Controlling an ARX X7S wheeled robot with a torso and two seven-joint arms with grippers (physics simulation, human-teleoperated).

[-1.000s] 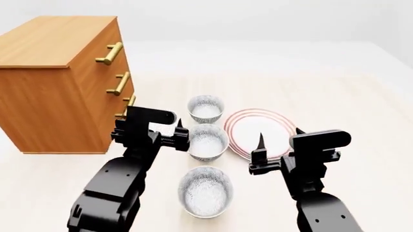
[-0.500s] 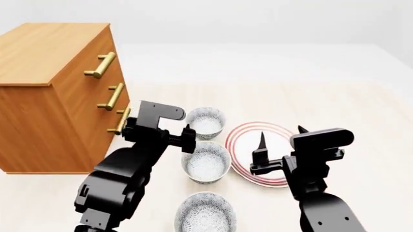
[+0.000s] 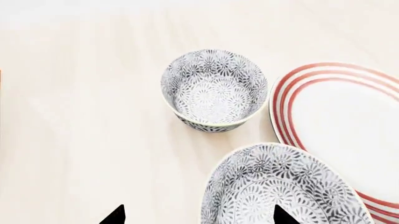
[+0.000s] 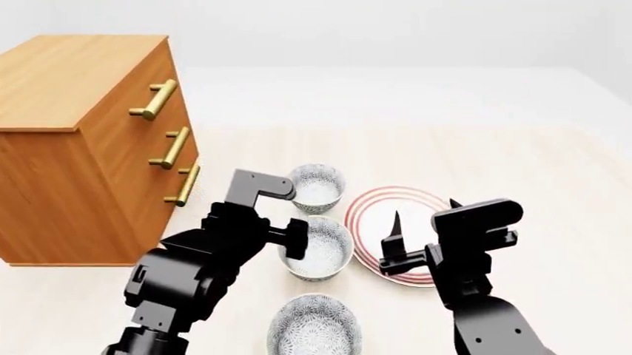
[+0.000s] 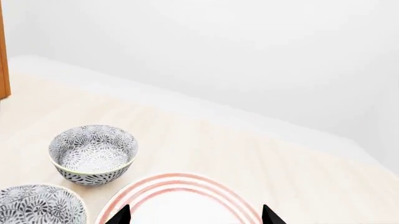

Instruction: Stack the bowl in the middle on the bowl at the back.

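Three speckled bowls stand in a row on the table. The bowl at the back (image 4: 316,187) (image 3: 214,91) (image 5: 93,153) stands upright with nothing in it. The bowl in the middle (image 4: 321,250) (image 3: 281,186) (image 5: 36,205) is just to the right of my left gripper (image 4: 294,237) (image 3: 198,217). That gripper is open, and the bowl's near-left rim lies between its fingertips (image 3: 116,215). My right gripper (image 4: 425,213) (image 5: 195,217) hangs open over the red-ringed plate (image 4: 380,211) (image 5: 181,198), holding nothing.
A third speckled bowl (image 4: 314,327) sits nearest me at the front. A wooden dresser (image 4: 79,140) with brass handles stands to the left of the bowls. The plate (image 3: 349,126) lies to the right of the back and middle bowls.
My left gripper has moved right and down to the middle bowl's rim. My right gripper has shifted slightly left over the plate. The bowls have not moved.
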